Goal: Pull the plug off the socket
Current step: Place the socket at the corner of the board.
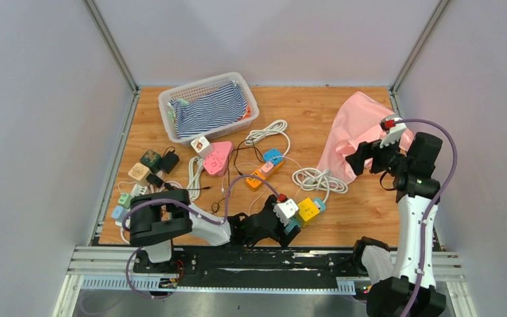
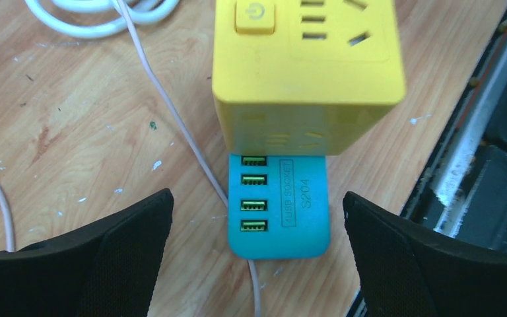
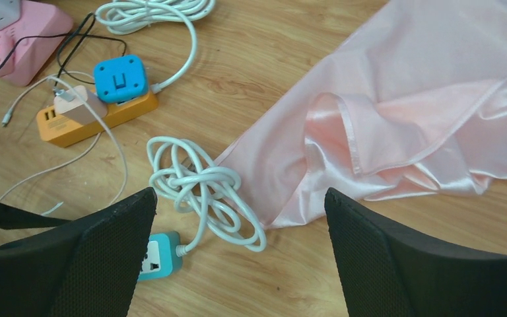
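Note:
A yellow cube plug (image 2: 307, 59) (image 1: 309, 209) with a power button and outlets sits on the far part of a teal socket strip (image 2: 280, 208) (image 1: 294, 226) that has a row of USB ports. The joint between them is hidden under the cube. My left gripper (image 2: 256, 214) (image 1: 282, 228) hangs low over the strip's near end, open, with its fingers (image 2: 115, 257) wide on either side and touching nothing. My right gripper (image 3: 241, 195) (image 1: 363, 160) is open and empty, raised over the pink cloth's edge. The teal strip's other end (image 3: 155, 256) shows by its left finger.
A white cable coil (image 3: 204, 191) (image 1: 317, 178) lies beside the pink cloth (image 3: 403, 99) (image 1: 363, 129). An orange strip (image 3: 92, 122) carries a blue cube (image 3: 120, 78). A basket (image 1: 171, 99) holds striped fabric at the back. Small adapters (image 1: 142, 172) crowd the left; the metal rail (image 2: 475, 132) runs just in front of the strip.

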You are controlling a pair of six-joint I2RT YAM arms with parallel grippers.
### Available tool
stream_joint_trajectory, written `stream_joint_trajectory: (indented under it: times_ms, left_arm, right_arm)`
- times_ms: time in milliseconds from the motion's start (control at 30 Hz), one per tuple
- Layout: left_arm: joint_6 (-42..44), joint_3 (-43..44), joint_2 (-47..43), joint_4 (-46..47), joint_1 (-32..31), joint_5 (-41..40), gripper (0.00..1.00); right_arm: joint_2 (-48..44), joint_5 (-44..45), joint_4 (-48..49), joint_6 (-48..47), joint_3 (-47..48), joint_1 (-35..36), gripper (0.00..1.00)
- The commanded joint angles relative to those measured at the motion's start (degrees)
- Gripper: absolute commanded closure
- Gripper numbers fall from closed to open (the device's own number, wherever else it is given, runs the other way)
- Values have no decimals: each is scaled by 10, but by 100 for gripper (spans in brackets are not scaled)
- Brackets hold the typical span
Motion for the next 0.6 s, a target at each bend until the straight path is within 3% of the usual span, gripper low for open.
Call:
stream_joint_trajectory:
  times_ms: [0, 267, 400, 467, 567]
  left_arm:
    - [16, -21, -66, 2, 1, 19, 0]
    - [47, -77, -202, 2, 2, 74, 0]
    - [64, -100, -252, 2, 2, 97, 0]
    - [73, -109, -268, 2, 2, 104, 0]
    - [103, -117, -277, 2, 2, 130, 0]
  right_arm:
    - [3, -84, -29, -44, -9, -3, 2]
    - [-14, -207, -38, -135, -41, 5, 6]
    - [-32, -303, -70, -248, -63, 9, 8]
    - [-32, -346, -139, -356, -54, 13, 8]
    - [-19, -386, -323, -617, -28, 19, 5]
